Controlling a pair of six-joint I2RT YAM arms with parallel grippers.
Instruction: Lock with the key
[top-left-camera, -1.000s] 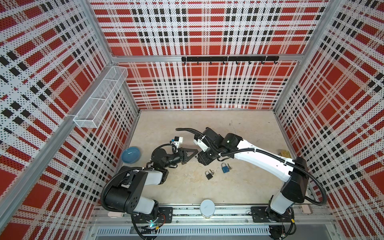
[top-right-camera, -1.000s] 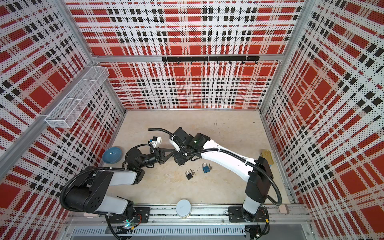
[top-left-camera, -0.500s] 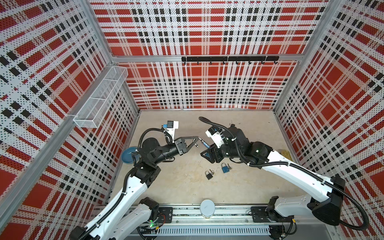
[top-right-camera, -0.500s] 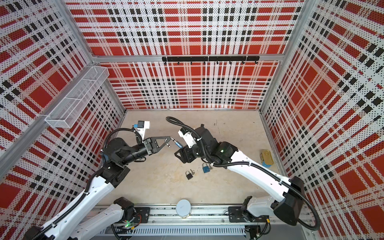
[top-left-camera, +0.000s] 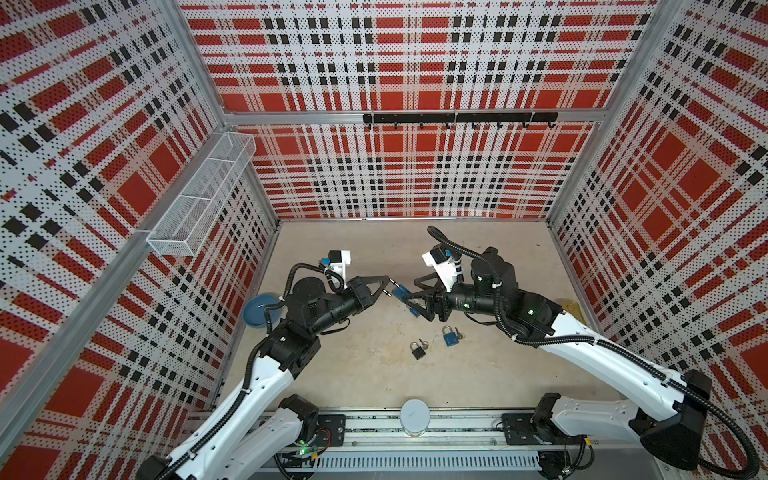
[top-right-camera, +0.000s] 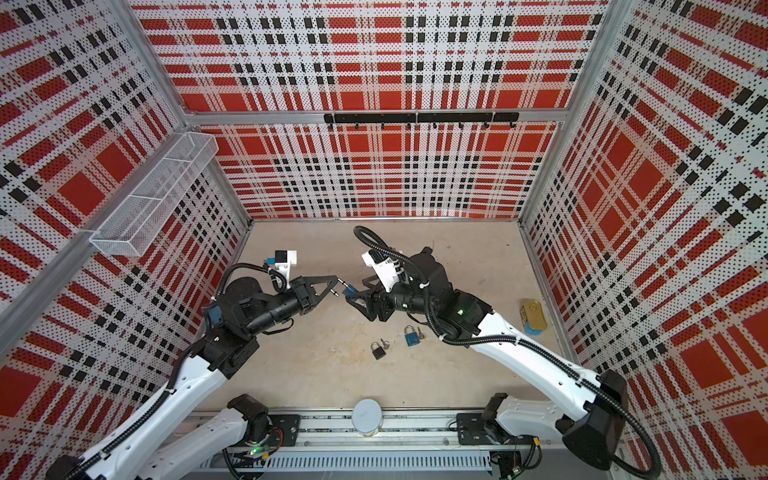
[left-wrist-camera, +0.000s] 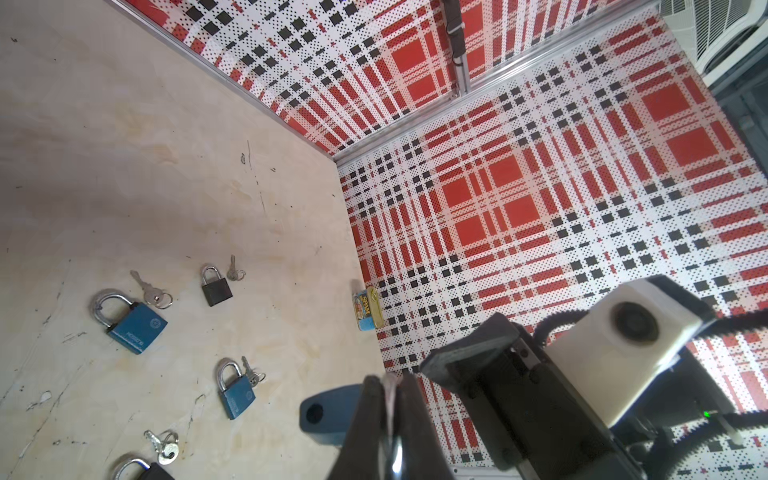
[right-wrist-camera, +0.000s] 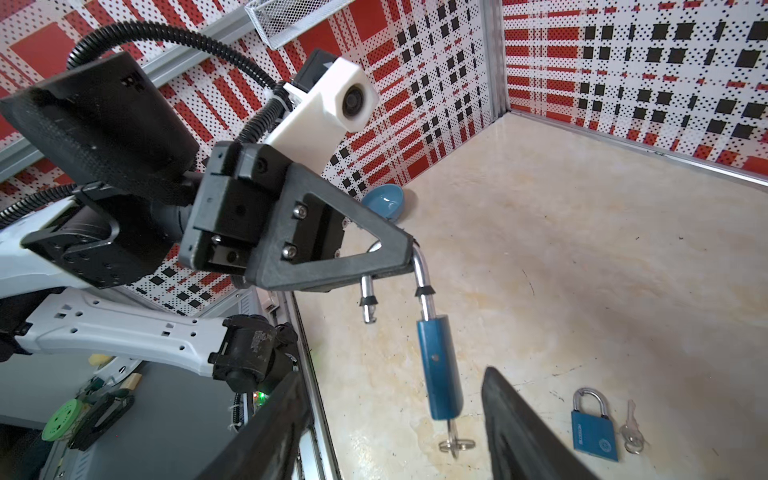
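— What's moved in the last second?

— Both arms. I had them low and bunched together over the worktop. Now they're lifted and still close together, facing each other. My left claw is clamped on the shackle of the blue padlock, which hangs clear of the worktop.

— And the right one?

— The right claw has spread its jaws. They stand apart on either side of the lock body, touching nothing that I can see.

— Where's the key?

— The key sits in the bottom of the body, its ring dangling. The shackle's short leg is out of its hole, so the lock is open.

— What does that tell you?

— I'd judge the pick-up is done and the locking itself is not. Next I'd want the shackle pushed home and the key turned with the right claw. The body hangs on one leg only, so it may twist away when touched.
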